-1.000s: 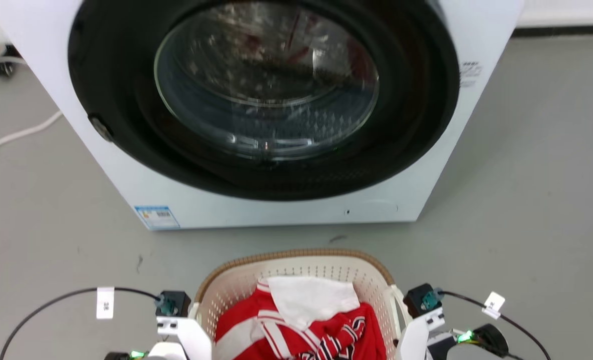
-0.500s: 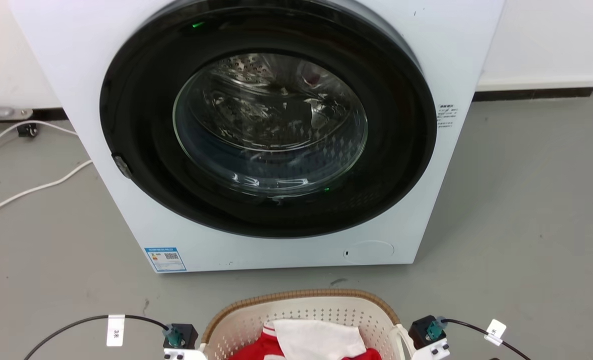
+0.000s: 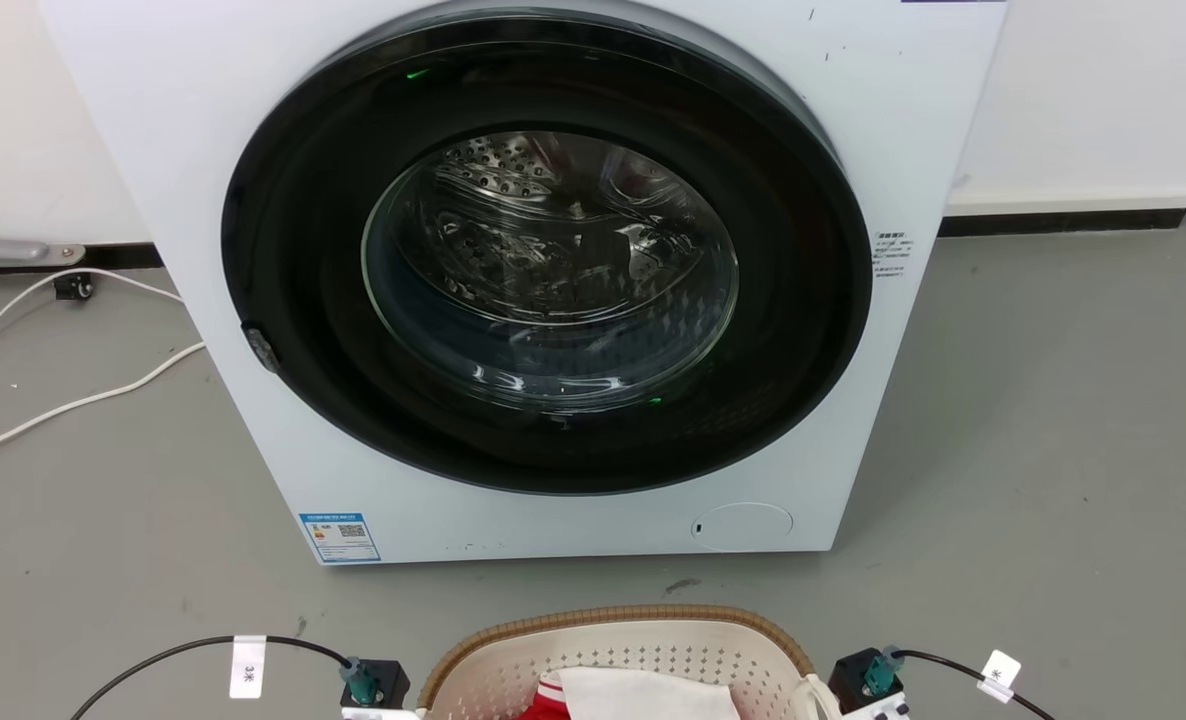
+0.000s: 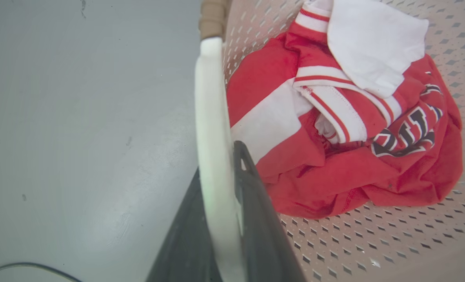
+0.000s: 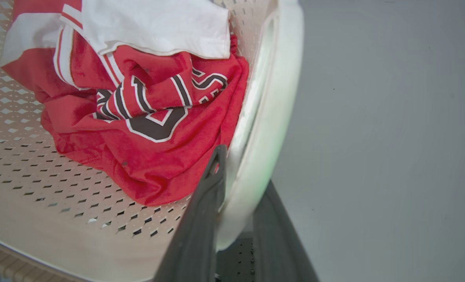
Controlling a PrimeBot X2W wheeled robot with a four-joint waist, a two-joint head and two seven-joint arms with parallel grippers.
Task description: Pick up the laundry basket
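Observation:
The laundry basket (image 3: 618, 618), cream perforated plastic with a brown woven rim, sits at the bottom edge of the head view, in front of the washing machine. Inside it lie a red and white jersey (image 4: 334, 164) and a white cloth (image 4: 373, 43). In the left wrist view my left gripper (image 4: 217, 164) is shut on the basket's white left handle (image 4: 211, 98), one dark finger on each side. My right gripper (image 5: 244, 168) is shut the same way on the white right handle (image 5: 279, 98), beside the jersey (image 5: 138, 156) and the perforated wall (image 5: 40, 176).
A white front-loading washing machine (image 3: 553, 520) with its dark round door (image 3: 548, 270) shut stands close behind the basket. White cables (image 3: 73, 400) trail over the grey floor at the left. A white wall with a dark skirting (image 3: 1063, 220) runs behind.
The head camera has moved: the whole picture has shifted down, showing more of the machine and the wall. The basket and both wrists now sit lower at the bottom edge.

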